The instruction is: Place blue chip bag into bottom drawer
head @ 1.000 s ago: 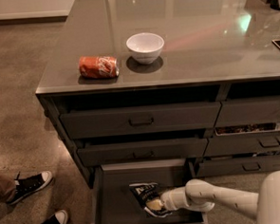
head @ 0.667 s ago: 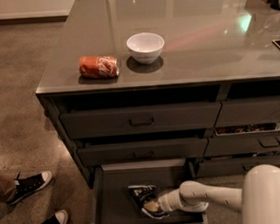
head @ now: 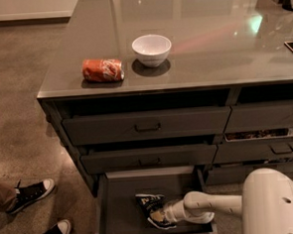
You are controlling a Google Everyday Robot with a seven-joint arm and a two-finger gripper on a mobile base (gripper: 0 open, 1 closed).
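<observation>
My gripper is sitting in the bottom drawer right against the blue chip bag, tbh can't tell if it's gripping.

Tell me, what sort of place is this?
Probably a kitchen or break room: grey counter with drawers, white bowl and soda can on top. The gripper is in the bottom drawer, at the blue chip bag.

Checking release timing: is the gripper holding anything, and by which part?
Cannot tell: the gripper is in the bottom drawer, at the arm-side end of the blue chip bag, but no grip or release can be made out.
</observation>
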